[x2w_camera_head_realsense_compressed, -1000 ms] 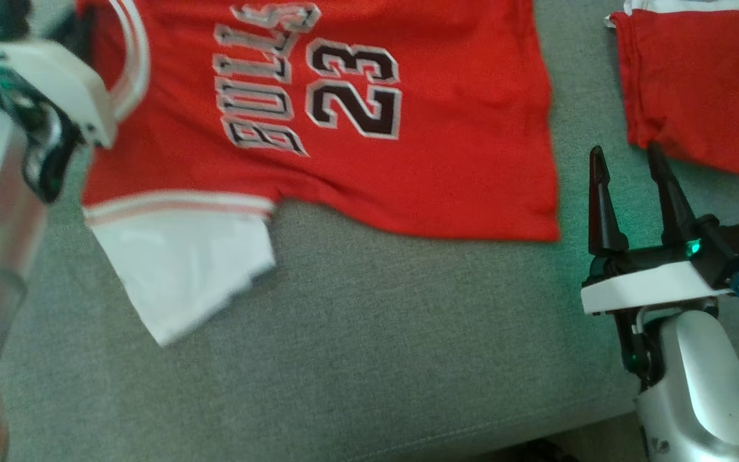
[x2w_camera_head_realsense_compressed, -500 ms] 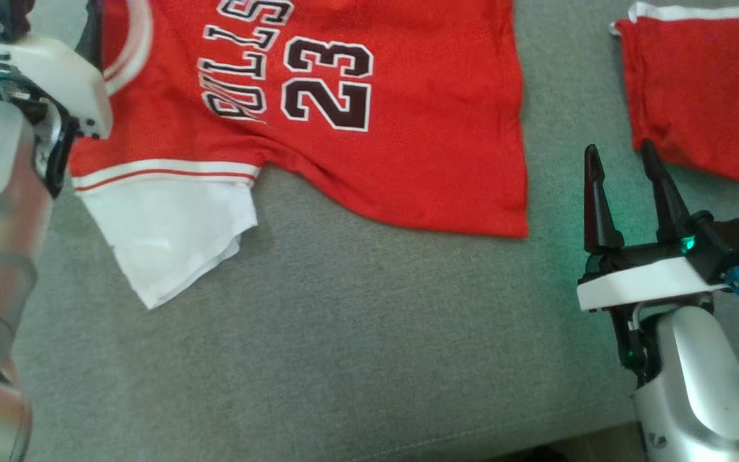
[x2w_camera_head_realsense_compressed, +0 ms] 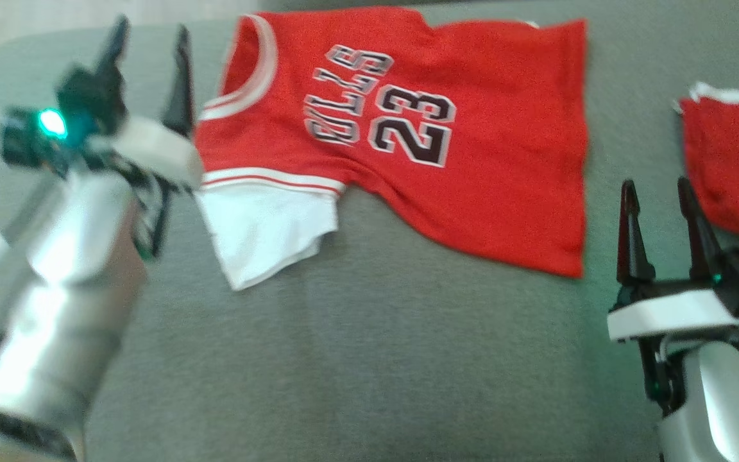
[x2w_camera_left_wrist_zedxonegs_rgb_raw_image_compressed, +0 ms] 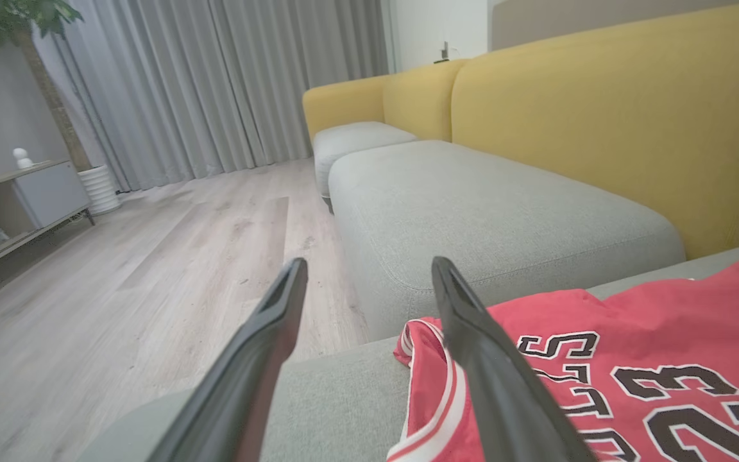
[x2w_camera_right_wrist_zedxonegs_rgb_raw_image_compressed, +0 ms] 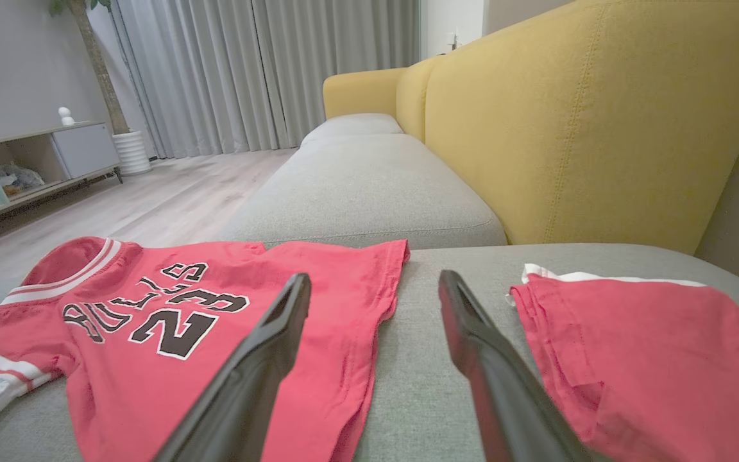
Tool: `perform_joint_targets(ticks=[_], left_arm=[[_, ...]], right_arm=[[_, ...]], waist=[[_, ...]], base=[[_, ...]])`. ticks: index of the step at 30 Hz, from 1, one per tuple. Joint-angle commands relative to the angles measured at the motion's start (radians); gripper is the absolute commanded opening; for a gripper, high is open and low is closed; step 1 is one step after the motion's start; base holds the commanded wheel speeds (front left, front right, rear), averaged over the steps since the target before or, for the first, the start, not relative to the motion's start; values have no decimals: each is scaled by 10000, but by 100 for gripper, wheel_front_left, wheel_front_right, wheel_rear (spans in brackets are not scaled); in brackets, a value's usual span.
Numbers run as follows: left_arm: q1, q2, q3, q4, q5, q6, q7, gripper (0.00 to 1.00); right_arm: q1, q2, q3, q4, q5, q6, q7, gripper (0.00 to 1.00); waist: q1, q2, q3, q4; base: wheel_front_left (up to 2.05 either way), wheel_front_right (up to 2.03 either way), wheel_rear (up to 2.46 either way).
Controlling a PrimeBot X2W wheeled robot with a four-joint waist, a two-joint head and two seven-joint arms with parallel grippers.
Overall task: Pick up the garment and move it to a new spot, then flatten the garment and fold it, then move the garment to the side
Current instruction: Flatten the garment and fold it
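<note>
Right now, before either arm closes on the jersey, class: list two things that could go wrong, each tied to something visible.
1. The right gripper, jaws open, sits between the hem of the Bulls 23 jersey and a second red garment; it could snag the wrong one.
2. The white sleeve lies rumpled, so folding may trap creases.

A home living room: yellow-backed sofa [x2w_camera_right_wrist_zedxonegs_rgb_raw_image_compressed: 575,122], curtains [x2w_camera_right_wrist_zedxonegs_rgb_raw_image_compressed: 247,70], wood floor [x2w_camera_left_wrist_zedxonegs_rgb_raw_image_compressed: 151,256].

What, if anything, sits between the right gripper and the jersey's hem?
Nothing visible. Only bare grey cushion separates the open right gripper from the jersey hem; the second red garment lies on the gripper's other side.
</note>
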Motion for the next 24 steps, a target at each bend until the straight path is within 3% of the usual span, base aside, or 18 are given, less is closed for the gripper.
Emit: perform_joint_targets(ticks=[1, 6, 12, 20, 24], left_arm=[[163, 376, 477, -688, 115, 243, -89, 100], [2846, 218, 1136, -3210, 445, 1231, -92, 100], [5421, -61, 1059, -4971, 941, 1538, -94, 100], [5936, -85, 1149, -5220, 1104, 1332, -48, 100], [5736, -166, 872, -4609, 848, 1001, 947, 100]], right_arm=[[-22, -47, 187, -341, -59, 67, -61, 100], [385, -47, -1, -282, 6, 67, -93, 100], [725, -47, -31, -105, 215, 67, -176, 100], [648, -47, 41, -134, 255, 67, -228, 100], [573, -47, 203, -202, 231, 67, -238, 100]], waist=[[1, 0, -582, 673], [1, 0, -956, 1222], [1, 0, -1126, 1497], [1, 0, -960, 1385], [1, 0, -712, 1110]], base=[[0, 0, 0], [0, 0, 0], [0, 0, 0], [0, 0, 0], [0, 0, 0]])
